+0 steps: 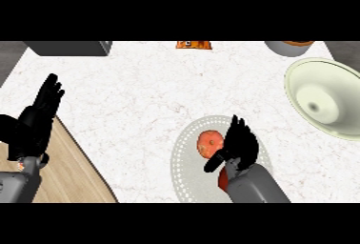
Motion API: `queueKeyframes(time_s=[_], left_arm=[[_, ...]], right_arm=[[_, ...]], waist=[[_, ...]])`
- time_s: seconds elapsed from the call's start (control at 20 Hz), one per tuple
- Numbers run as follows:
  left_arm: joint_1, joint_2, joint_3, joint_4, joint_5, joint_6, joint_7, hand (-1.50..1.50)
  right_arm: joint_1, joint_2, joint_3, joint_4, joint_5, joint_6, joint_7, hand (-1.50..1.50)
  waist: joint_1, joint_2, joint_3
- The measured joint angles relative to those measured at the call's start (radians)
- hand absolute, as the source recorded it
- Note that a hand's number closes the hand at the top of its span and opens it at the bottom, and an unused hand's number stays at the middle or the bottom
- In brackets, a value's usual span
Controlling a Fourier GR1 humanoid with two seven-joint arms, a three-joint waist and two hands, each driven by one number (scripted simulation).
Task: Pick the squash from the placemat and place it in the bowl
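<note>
— Head view, finding one: the round orange-red squash [209,143] lies on the round pale-grey dotted placemat [184,167], on its far half. It is not yet lifted.

— And the right hand?

— The black right hand [239,144] stands just beside the squash, on its right. Its fingers are straight and spread and its thumb is angled out to the near left. It is released and grasping nothing. I judge it is set there to close round the squash from the side nearest the bowl. Whether it touches the skin I cannot tell.

— The destination?

— The wide cream-coloured bowl [325,97] sits mouth up on the white marbled bench [141,95]. It is to the right of the placemat and beyond it, apart from it, with nothing inside. I judge the carry short.

— The other hand?

— The black left hand [42,107] rests open, fingers up, at the left edge by the light wooden board [67,167]. It appears to take no part.

— The count?

— One squash, one placemat, one cream bowl, two hands and one board. Along the far edge, each partly cut off, are one dark grey box [70,47], one small orange item [193,45] and one grey round vessel [288,47].
</note>
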Motion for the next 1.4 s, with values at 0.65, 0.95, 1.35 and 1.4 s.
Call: queueKeyframes(time_s=[0.65, 0.95, 1.35, 1.4], left_arm=[[0.0, -0.016, 0.021, 0.007, -0.022, -0.025, -0.008, 0.0], [0.002, -0.026, 0.04, 0.01, -0.027, -0.045, -0.009, 0.0], [0.004, -0.038, 0.057, 0.008, -0.044, -0.05, -0.001, 0.0], [0.003, -0.041, 0.056, 0.011, -0.05, -0.05, -0.002, 0.0]], right_arm=[[-0.053, -0.014, 0.001, 0.148, -0.068, -0.098, -0.041, 1.5], [-0.11, -0.023, 0.006, 0.216, -0.091, -0.142, -0.068, 1.5], [-0.124, -0.007, -0.009, 0.26, 0.005, -0.204, -0.092, 1.5], [-0.152, -0.012, -0.028, 0.276, 0.008, -0.198, -0.099, 1.5]], waist=[[-0.003, -0.009, -0.009], [-0.005, -0.011, -0.013], [-0.008, -0.014, -0.007], [-0.007, -0.012, -0.006]])
